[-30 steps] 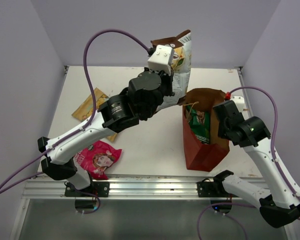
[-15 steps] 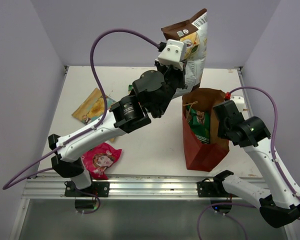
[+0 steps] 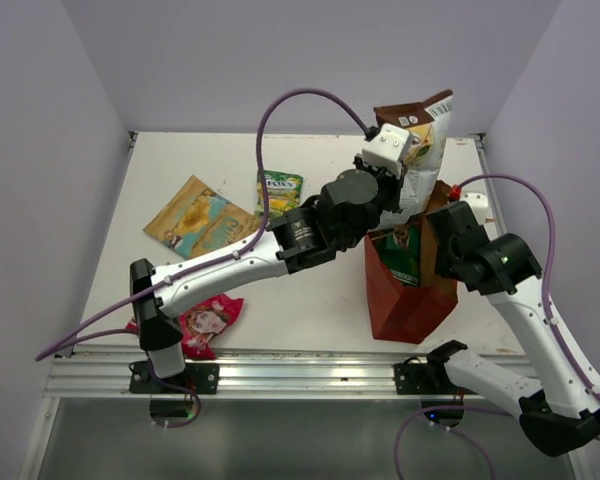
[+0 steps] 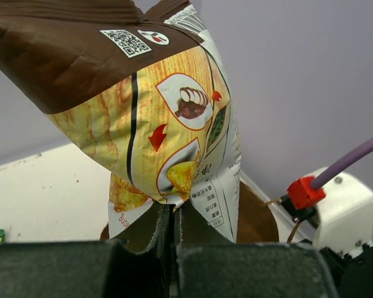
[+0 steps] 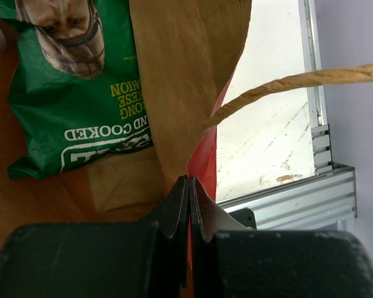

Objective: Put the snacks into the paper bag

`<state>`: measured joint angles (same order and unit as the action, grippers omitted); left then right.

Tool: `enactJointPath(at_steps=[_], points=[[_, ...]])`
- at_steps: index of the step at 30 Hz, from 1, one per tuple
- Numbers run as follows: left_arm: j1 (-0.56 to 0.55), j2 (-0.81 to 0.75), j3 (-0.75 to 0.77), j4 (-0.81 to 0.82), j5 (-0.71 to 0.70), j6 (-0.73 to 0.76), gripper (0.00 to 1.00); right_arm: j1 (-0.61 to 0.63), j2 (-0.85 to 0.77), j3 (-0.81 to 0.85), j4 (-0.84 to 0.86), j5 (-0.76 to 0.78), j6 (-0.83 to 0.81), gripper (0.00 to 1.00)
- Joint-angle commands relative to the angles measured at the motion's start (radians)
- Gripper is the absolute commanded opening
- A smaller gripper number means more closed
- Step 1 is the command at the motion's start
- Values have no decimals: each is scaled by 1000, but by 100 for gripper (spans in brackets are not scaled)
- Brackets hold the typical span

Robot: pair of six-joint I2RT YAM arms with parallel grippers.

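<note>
Table (image 3: 310,290) is carrying everything, white top, metal rail along the near edge. Left arm (image 3: 230,265) is reaching across from the near left corner toward the right side. Right arm (image 3: 525,300) is bending in from the right, ending at the bag.

Paper bag (image 3: 410,290) is standing upright on the right part of the table near the front edge, reddish-brown outside, plain brown inside, mouth gaping up.

White-and-brown packet (image 3: 420,150) is hanging in the air over the bag's mouth, brown end up, lower end down at the rim; cannot tell if it is inside. Tan-and-teal packet (image 3: 195,218) is lying flat on the left part of the table. Dark green packet (image 3: 400,250) is sitting inside the bag, against its wall. Pink-red packet (image 3: 208,318) is lying at the near left, by the left arm's base. Green-yellow packet (image 3: 278,190) is lying mid-table, just right of the tan-and-teal one.

Left gripper (image 4: 173,211) is pinching the white-and-brown packet's lower part, jaws nearly together. Right gripper (image 5: 188,186) is clamping the bag's side wall at the rim, jaws tight on the paper. Twisted handle (image 5: 286,84) is sticking out beside that grip.
</note>
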<state>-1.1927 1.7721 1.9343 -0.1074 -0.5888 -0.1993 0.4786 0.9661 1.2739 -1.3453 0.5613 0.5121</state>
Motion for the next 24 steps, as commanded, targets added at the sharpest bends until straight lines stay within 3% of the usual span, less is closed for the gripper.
enactJointPath(at_steps=[1, 9, 16, 20, 24], points=[[-5, 1, -83, 149, 36, -63, 0, 0, -12, -8, -17, -26, 11, 0], [-5, 113, -66, 62, 56, -127, 0, 2, -20, -13, -18, -26, 13, 0], [-5, 269, 126, -112, 47, -204, 0, 2, -23, -7, -18, -24, 16, 0], [-11, 248, 52, -167, 72, -293, 0, 2, -26, -2, -28, -14, 16, 0], [-44, 170, -7, -322, 50, -417, 0, 2, -26, -2, -28, -8, 14, 0]])
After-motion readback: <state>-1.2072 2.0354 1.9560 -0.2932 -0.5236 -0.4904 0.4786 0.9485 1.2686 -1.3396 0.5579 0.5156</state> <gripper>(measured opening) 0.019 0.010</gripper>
